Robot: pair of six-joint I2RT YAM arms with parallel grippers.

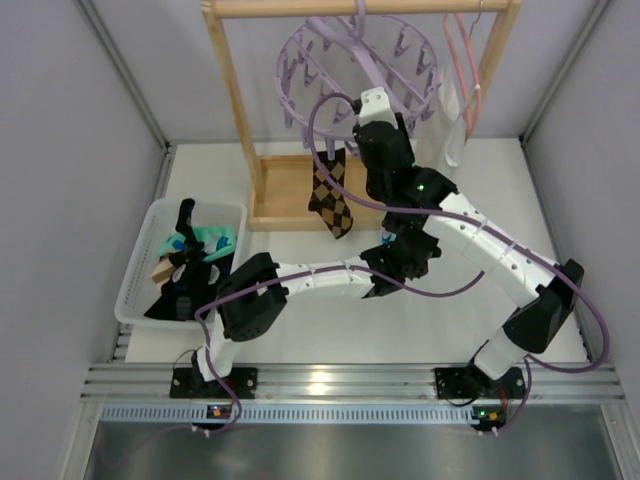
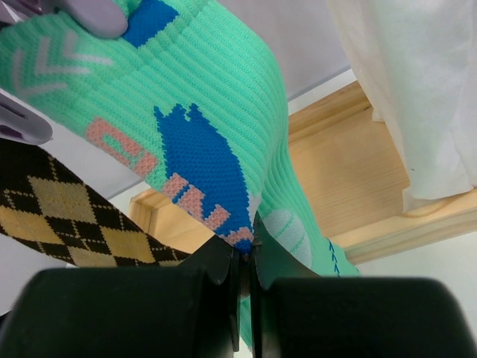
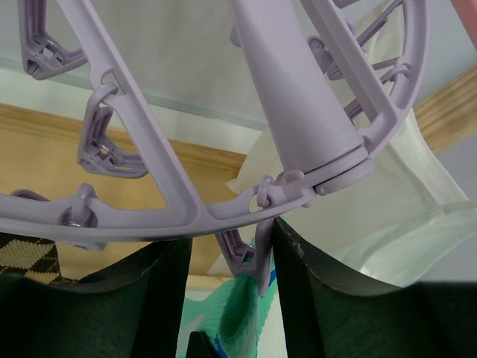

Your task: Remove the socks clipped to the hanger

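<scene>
The mint-green sock with blue patches (image 2: 216, 97) is hung down from a lilac clip peg (image 3: 244, 259) of the round lilac plastic hanger (image 3: 149, 218), its lower part pinched in the closed left gripper (image 2: 247, 257), while that peg is straddled, not clamped, by the part-open right gripper (image 3: 231, 250).

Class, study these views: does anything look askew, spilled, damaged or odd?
Nothing looks spilled or damaged. Only the socks in the white basket lie in a jumbled heap; the argyle sock hangs straight from the hanger.
</scene>
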